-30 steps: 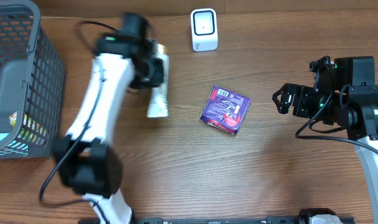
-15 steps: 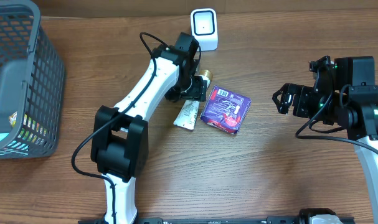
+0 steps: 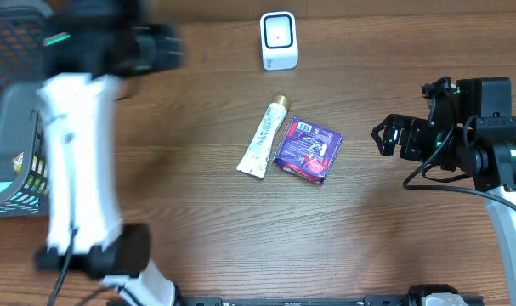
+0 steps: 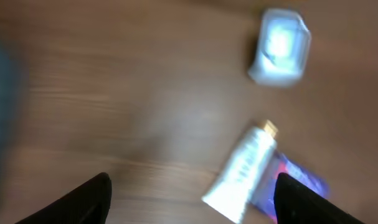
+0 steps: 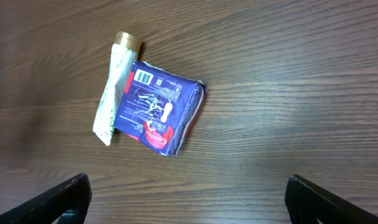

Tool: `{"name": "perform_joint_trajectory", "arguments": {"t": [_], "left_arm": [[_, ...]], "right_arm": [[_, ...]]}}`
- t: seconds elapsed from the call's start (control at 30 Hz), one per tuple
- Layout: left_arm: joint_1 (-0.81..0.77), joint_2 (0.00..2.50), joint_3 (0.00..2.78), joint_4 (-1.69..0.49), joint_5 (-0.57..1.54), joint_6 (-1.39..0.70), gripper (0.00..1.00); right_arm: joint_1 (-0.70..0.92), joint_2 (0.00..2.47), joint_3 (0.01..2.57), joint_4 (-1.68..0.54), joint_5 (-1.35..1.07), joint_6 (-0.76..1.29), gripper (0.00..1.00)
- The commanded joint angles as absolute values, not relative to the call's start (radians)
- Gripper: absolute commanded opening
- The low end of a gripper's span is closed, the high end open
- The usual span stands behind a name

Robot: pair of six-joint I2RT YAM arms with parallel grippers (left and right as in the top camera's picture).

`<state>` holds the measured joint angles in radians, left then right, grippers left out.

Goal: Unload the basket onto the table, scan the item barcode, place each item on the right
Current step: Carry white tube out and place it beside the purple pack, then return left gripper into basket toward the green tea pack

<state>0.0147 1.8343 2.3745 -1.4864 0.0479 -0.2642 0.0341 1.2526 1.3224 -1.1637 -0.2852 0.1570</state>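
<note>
Beside the purple packet [image 3: 307,150], white tube [image 3: 263,138]

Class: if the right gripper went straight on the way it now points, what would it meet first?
Probably the purple packet, lying in line with the right gripper; depth is unclear, so it might pass above it.

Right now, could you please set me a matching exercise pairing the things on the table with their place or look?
Things: 1 tube; 2 purple packet; 3 white scanner; 4 wire basket.
Descriptions: A left edge of the overhead view; B alone near the top edge; C barcode label facing up; D gold cap, lying flat.
Pairs: 1-D; 2-C; 3-B; 4-A.
</note>
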Motion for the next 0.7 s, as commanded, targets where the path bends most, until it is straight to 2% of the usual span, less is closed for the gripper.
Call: {"name": "perform_joint_trajectory", "arguments": {"t": [0.0,0.17,0.3,0.47,0.67], "left_arm": [[0.207,1.753,2.392,-1.546,-0.133,-0.336,0.77],[0.505,1.774,2.360,-1.594,-0.153,-0.347,0.80],[0.668,1.834,2.292,-1.553,-0.134,-0.345,0.82],[0.753,1.944,2.231,-1.532,-0.107,-0.329,0.82],[0.759,2.077,2.181,-1.493,-0.107,-0.314,0.81]], "right_arm": [[0.032,1.254,1.342,-1.161,-0.292,0.158,1.00],[0.033,1.254,1.342,-1.155,-0.292,0.157,1.00],[0.033,1.254,1.342,-1.156,-0.292,0.158,1.00],[0.032,1.254,1.342,-1.158,-0.292,0.157,1.00],[0.032,1.254,1.342,-1.158,-0.292,0.157,1.00]]}}
